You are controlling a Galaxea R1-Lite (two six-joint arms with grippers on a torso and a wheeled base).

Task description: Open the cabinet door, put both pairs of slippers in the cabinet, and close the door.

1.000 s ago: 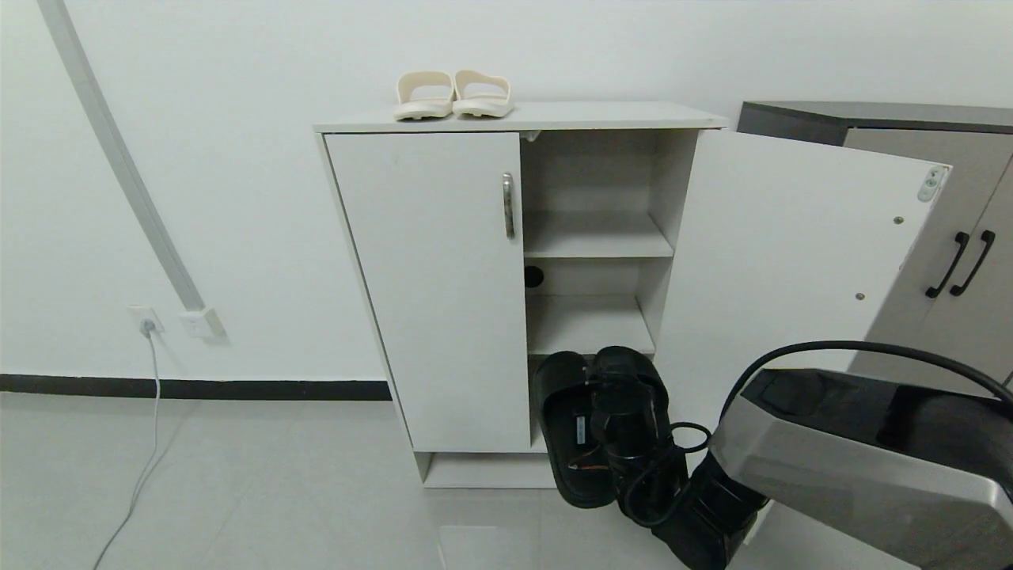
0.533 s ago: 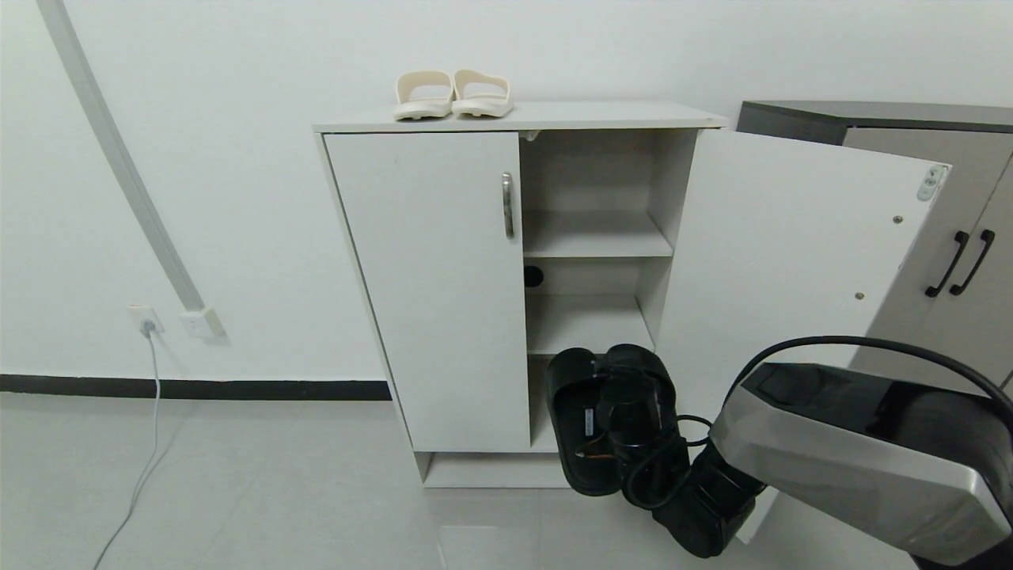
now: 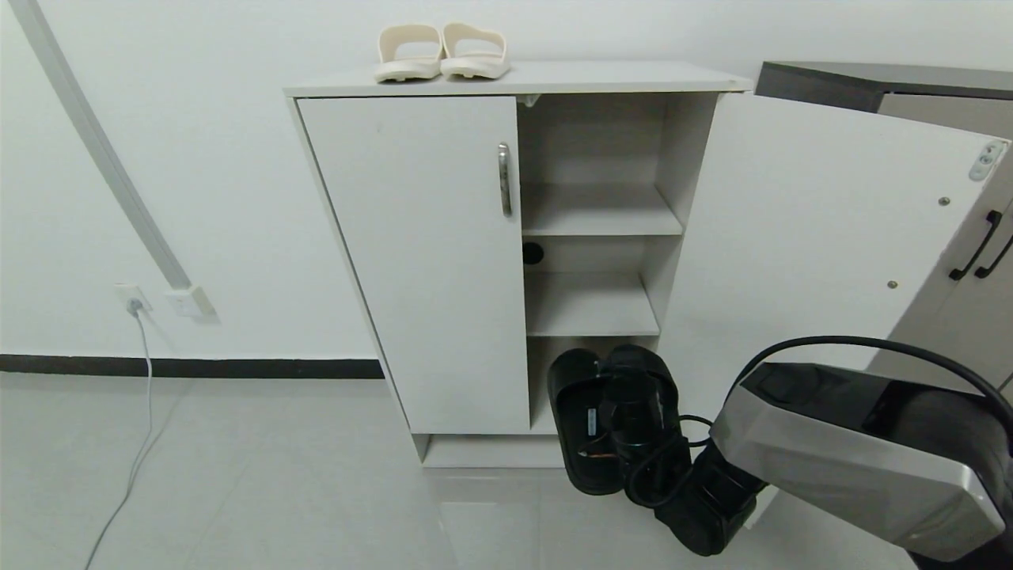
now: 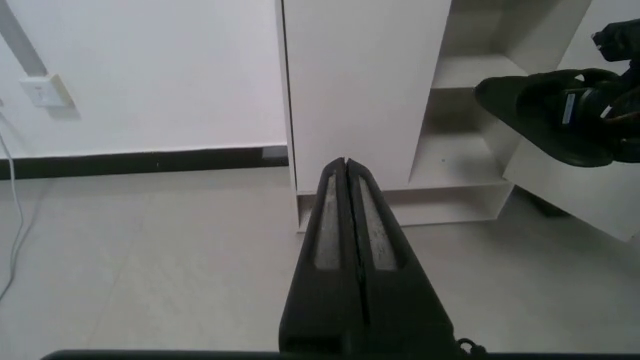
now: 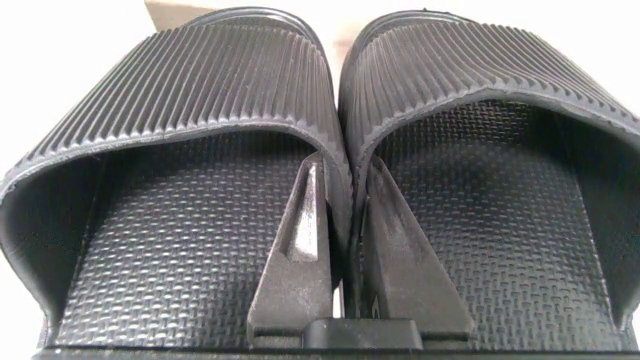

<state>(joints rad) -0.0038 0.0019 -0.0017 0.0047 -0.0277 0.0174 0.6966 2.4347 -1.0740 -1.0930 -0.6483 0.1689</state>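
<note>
Now the right gripper (image 5: 345,172) clamps the black slippers (image 3: 586,427) low before the open half of the white cabinet (image 3: 411,261).

Close up, the right wrist view gives the rubber's texture: ribbed, arched straps over pebbled footbeds, with the two tapered fingers (image 5: 300,250) pinching the adjoining strap walls together. The head view offers instead the flat dark footbed of one slipper, tilted on edge, toes toward the lowest compartment, beside the swung-out right door (image 3: 807,237). The left wrist view catches the pair from the side, off the floor. It also shows the left gripper (image 4: 346,170), its long flat fingers pressed together on nothing, above the smooth grey tiles. The cream slippers (image 3: 442,51), rounded and matte, sit side by side on the cabinet's top; the left door with its metal bar handle (image 3: 504,180) is closed.
</note>
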